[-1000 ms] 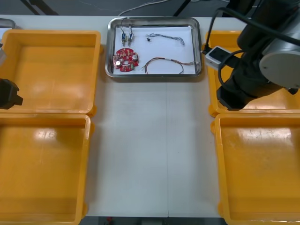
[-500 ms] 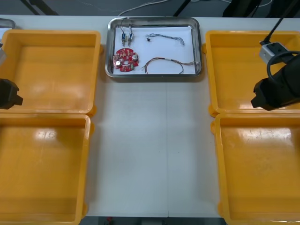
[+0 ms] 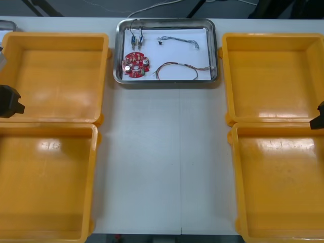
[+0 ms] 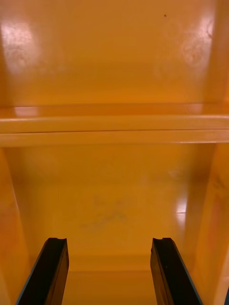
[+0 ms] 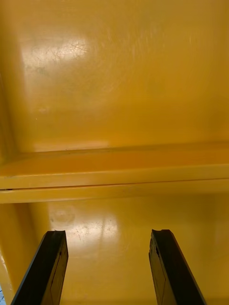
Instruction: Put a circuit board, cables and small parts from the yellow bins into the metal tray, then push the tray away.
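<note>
Yellow bins (image 3: 55, 76) lie beneath your left gripper (image 5: 109, 233) and right gripper (image 4: 109, 240), both empty, jaws apart; 1 circuit board (image 3: 135, 65) rests in the metal tray (image 3: 166, 81).

We see our left gripper (image 5: 109, 233) with its two black fingers (image 5: 45, 269) standing well apart and nothing between them. Beneath them lies the bare floor of one yellow bin (image 5: 114, 252), orange here, with a pale sheen just ahead of the tips. At twelve o'clock from the fingers its rim (image 5: 114, 191) meets the rim of a second bin (image 5: 129, 95), the two touching along a thin seam. That second bin's floor carries a bright glare towards eleven o'clock
</note>
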{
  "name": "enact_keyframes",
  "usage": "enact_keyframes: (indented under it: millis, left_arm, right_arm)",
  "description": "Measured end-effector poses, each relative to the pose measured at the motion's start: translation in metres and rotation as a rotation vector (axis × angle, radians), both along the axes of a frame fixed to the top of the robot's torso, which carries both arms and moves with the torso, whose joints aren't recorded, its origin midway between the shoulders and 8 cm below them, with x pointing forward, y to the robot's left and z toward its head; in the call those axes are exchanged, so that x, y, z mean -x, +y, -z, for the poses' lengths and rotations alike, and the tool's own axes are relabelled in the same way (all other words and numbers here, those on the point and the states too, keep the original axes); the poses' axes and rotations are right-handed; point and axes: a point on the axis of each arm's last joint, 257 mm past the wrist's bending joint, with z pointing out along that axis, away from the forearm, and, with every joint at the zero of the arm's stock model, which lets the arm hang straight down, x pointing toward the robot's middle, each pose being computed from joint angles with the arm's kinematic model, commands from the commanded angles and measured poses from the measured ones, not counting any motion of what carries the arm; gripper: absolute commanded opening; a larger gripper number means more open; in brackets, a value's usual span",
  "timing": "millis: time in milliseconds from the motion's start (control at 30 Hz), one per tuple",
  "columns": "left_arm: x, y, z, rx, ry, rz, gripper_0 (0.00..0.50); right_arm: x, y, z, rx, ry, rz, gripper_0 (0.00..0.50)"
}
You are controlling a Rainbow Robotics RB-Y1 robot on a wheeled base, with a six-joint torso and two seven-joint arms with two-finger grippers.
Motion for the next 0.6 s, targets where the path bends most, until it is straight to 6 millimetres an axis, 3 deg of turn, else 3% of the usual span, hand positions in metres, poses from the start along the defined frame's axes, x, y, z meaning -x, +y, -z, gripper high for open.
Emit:
enact_keyframes:
  millis: [267, 600]
  left_arm:
    - [0.0, 0.0, 0.0, 0.0, 0.0, 0.0, 0.5]
    - [0.0, 0.0, 0.0, 0.0, 0.0, 0.0, 0.5]
  right_arm:
    - [0.007, -0.013, 0.013, 0.028, 0.024, 0.025, 0.5]
    - [0.007, -0.004, 0.015, 0.013, 0.019, 0.01, 0.5]
